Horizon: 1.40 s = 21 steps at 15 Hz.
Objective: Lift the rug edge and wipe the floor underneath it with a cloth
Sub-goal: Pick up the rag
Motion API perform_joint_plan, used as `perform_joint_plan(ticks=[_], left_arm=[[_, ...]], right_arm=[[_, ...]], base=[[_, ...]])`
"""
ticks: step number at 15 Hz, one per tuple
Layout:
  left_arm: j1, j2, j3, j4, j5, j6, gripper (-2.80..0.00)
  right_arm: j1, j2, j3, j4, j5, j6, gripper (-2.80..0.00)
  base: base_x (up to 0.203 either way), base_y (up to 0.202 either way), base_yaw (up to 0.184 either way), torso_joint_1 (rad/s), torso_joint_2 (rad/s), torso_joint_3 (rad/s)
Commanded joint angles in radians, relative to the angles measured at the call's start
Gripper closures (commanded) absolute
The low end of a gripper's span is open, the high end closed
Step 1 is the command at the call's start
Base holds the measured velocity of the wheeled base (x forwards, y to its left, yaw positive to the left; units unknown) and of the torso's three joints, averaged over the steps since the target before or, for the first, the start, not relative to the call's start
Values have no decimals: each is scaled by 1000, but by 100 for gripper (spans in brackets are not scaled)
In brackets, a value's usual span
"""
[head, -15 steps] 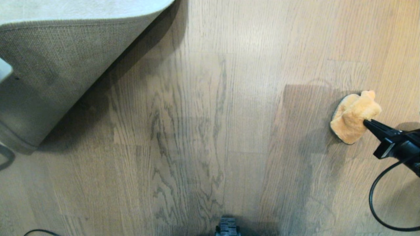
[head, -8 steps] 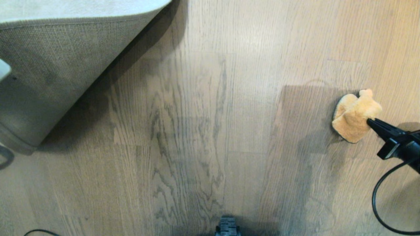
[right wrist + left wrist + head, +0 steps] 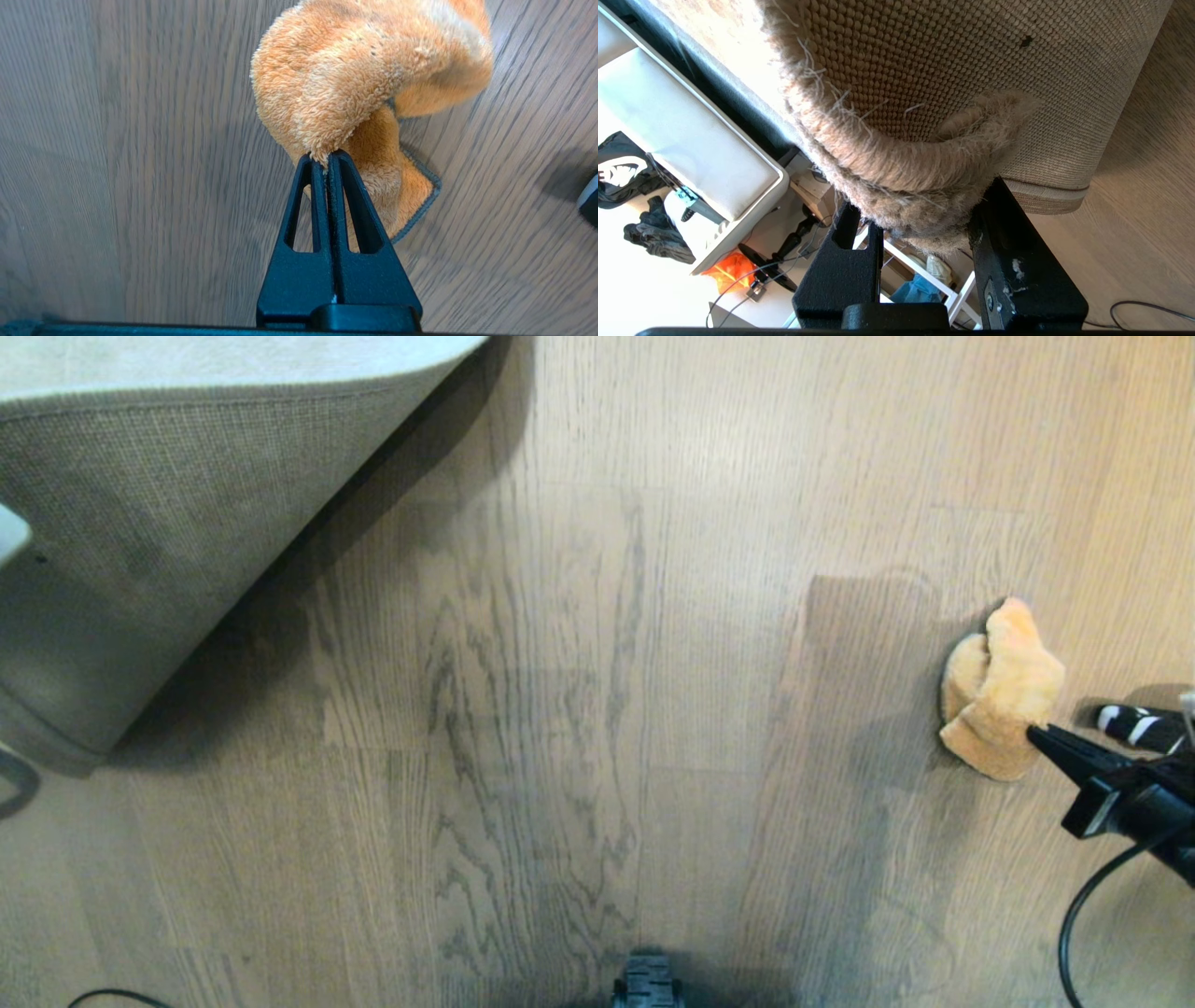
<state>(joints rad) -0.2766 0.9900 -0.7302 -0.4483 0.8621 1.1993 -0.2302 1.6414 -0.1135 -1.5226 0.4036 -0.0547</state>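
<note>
The rug edge (image 3: 168,551) is folded up off the floor (image 3: 597,663) at the upper left, its coarse tan backing showing. In the left wrist view my left gripper (image 3: 922,200) is shut on the rug edge's fuzzy rounded border (image 3: 906,163), holding it raised. The fluffy orange cloth (image 3: 999,691) lies bunched on the floor at the right. My right gripper (image 3: 1036,735) is shut on a tuft of it. The right wrist view shows that gripper (image 3: 327,156) with its fingers pressed together on the cloth (image 3: 364,79), which trails on the planks.
A black-and-white striped object (image 3: 1134,726) lies on the floor just behind the right gripper. A black cable (image 3: 1074,915) loops at the lower right. Part of my base (image 3: 647,985) shows at the bottom centre. Past the rug stand a white bench (image 3: 691,140) and clutter.
My right gripper has dragged the cloth a little toward the near side, and the cloth has turned and bunched up. The striped object has come into view. The rug has stayed raised.
</note>
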Motion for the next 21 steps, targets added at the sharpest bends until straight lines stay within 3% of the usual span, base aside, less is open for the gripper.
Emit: perform_joint_plan(ticks=[1, 5, 6, 7, 17, 21], left_arm=[[-1, -1, 0, -3, 5, 6, 0], [-1, 1, 0, -3, 5, 6, 0], [-1, 1, 0, -3, 5, 6, 0], [-1, 1, 0, -3, 5, 6, 0], [-1, 1, 4, -1, 6, -10, 0], [-1, 1, 6, -3, 25, -12, 0]], right_arm=[[0, 25, 6, -38, 3, 0, 0], [0, 35, 10, -38, 3, -1, 0], [0, 36, 14, -38, 3, -1, -73], [0, 37, 14, -38, 4, -2, -280], [6, 24, 35, -47, 7, -4, -280], [61, 31, 40, -47, 7, -2, -280]], base=[[0, 0, 0, 0, 0, 0], [0, 0, 0, 0, 0, 0], [0, 0, 0, 0, 0, 0], [0, 0, 0, 0, 0, 0], [0, 0, 0, 0, 0, 0], [0, 0, 0, 0, 0, 0]])
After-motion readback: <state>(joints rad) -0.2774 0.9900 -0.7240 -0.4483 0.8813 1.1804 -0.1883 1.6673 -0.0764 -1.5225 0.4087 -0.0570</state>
